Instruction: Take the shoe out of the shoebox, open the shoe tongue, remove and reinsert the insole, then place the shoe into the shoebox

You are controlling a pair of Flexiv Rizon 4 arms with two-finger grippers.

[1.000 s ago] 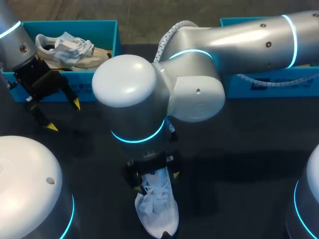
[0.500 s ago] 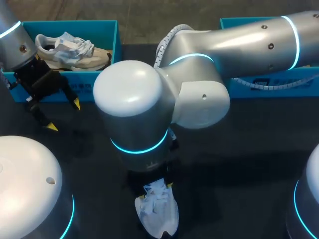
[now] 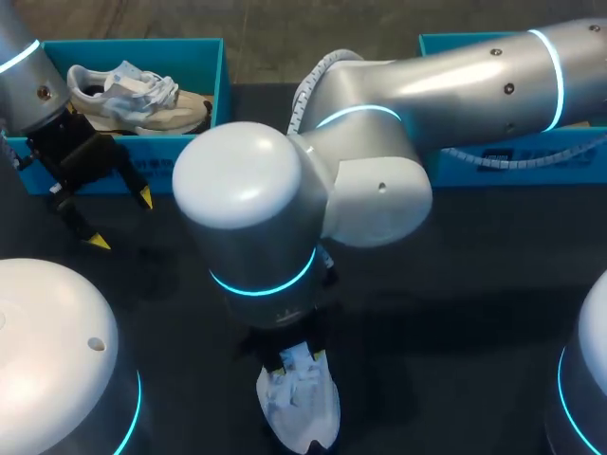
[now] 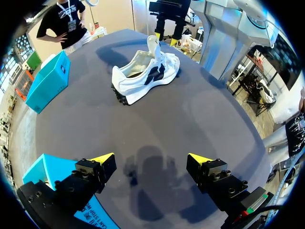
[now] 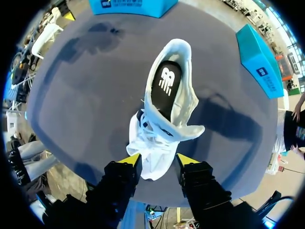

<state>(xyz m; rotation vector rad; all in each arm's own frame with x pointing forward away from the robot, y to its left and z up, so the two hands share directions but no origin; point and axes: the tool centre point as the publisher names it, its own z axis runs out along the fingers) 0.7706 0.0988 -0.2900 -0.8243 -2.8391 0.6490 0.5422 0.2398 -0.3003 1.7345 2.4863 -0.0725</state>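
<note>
The shoe point(image 5: 157, 138) lies on the counter point(image 4: 157, 124). My right hand point(image 5: 158, 159) is narrow over the shoe's front and seems to pinch the raised tongue point(image 5: 152, 167) from 2 sides. I judge the shoe light and soft. The upper will buckle, so the tongue is the place to pull. The dark insole point(image 5: 165, 86) should bend easily if lifted at the heel. My left hand point(image 4: 150, 159) hangs wide and empty, well apart from the shoe.

White shoe point(image 3: 302, 406) on dark table point(image 3: 455, 313)
</note>
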